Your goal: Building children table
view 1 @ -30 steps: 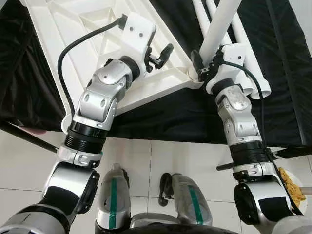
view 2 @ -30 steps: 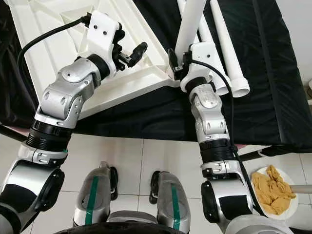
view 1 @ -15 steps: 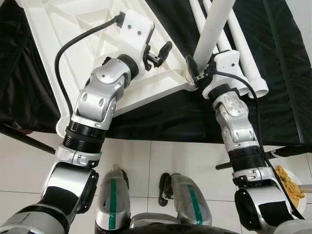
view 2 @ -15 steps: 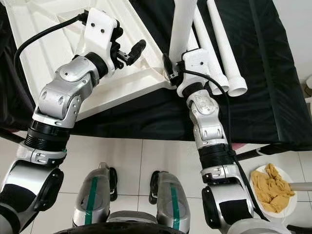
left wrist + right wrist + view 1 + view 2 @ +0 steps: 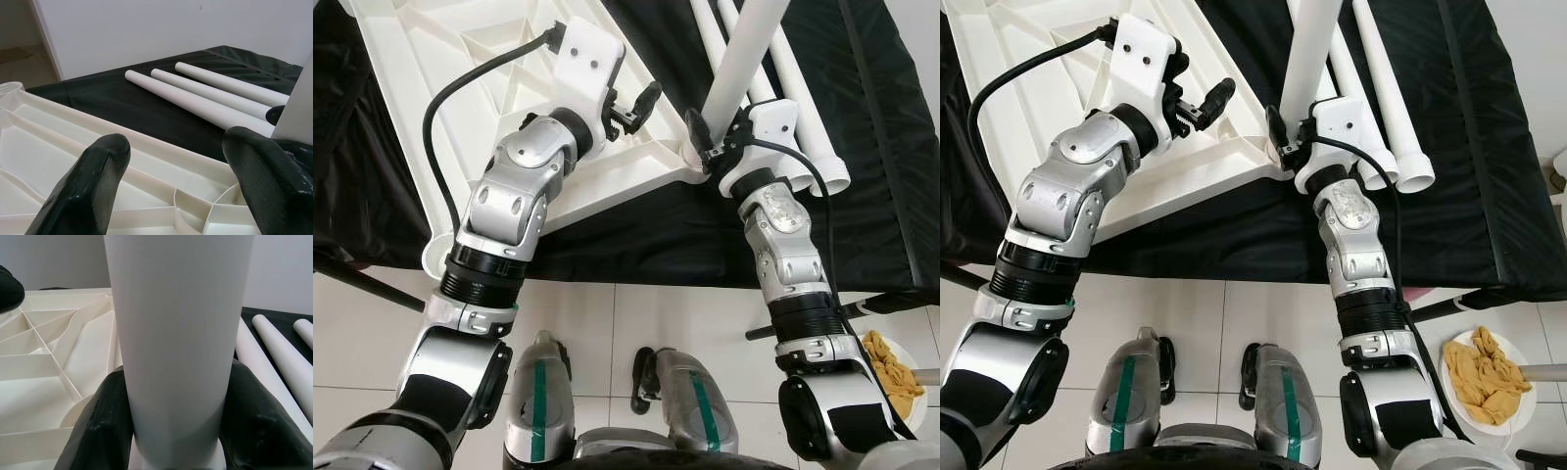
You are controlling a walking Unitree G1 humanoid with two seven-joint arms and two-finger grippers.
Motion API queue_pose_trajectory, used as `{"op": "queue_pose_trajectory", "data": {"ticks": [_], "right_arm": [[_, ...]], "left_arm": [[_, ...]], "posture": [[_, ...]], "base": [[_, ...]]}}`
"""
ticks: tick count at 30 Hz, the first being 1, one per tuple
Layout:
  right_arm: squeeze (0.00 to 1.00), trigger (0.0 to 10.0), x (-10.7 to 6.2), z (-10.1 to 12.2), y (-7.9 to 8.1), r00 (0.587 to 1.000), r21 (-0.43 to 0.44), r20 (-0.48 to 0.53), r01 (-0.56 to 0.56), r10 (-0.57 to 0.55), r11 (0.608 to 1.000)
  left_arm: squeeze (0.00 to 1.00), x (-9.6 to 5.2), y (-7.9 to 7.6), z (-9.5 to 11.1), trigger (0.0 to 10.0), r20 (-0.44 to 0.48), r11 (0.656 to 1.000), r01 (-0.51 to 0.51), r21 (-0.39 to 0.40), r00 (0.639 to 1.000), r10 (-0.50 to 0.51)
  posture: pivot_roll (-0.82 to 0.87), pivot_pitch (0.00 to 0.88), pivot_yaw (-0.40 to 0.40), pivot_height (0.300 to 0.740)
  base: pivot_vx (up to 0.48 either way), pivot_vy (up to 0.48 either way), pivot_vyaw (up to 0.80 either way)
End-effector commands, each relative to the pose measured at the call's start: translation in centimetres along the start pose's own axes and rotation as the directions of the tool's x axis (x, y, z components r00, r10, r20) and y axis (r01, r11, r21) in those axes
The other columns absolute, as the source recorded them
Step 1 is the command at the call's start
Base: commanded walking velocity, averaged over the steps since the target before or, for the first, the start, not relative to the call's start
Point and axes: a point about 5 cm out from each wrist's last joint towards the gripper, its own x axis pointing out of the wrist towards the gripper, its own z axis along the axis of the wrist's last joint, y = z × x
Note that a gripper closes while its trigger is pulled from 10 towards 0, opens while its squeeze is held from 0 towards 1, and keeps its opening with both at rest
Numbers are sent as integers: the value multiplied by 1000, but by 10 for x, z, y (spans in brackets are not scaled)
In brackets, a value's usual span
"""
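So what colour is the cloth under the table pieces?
Black. The cloth lies under the white tabletop and loose legs, clearest in the right eye view.

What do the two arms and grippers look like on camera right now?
Both arms are silver segmented metal with black ribbed rings at the joints. Each ends in a white boxy wrist housing with a black cable running from it. The left gripper and right gripper each have two black, rounded, glossy fingers.

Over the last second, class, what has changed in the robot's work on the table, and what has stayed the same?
The right gripper, still shut on the upright leg, shifted slightly left at the tabletop corner socket. The left gripper stays open above the tabletop; spare legs unmoved.
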Motion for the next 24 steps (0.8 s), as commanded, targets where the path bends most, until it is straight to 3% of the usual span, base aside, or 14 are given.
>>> {"op": "queue_pose_trajectory", "data": {"ticks": [1, 17, 24], "right_arm": [[0, 10000, -11, -31, 0, 988, 70, -152, 18, -7, 997], [0, 10000, -11, -43, -5, 978, 200, -199, 99, -59, 975], [0, 10000, -13, -47, -6, 974, 201, -216, 109, -64, 974]], "left_arm": [[0, -1, 0, 5, 10000, 11, 1000, -3, 12, 1000, 3], [0, -1, 0, 9, 10000, 20, 1000, 1, 22, 1000, -2], [0, -1, 0, 9, 10000, 21, 1000, 4, 23, 1000, -4]], "posture": [[89, 67, -38, 740], [95, 52, -35, 740], [95, 49, -34, 740]], "base": [[0, 0, 0], [0, 0, 0], [0, 0, 0]]}}
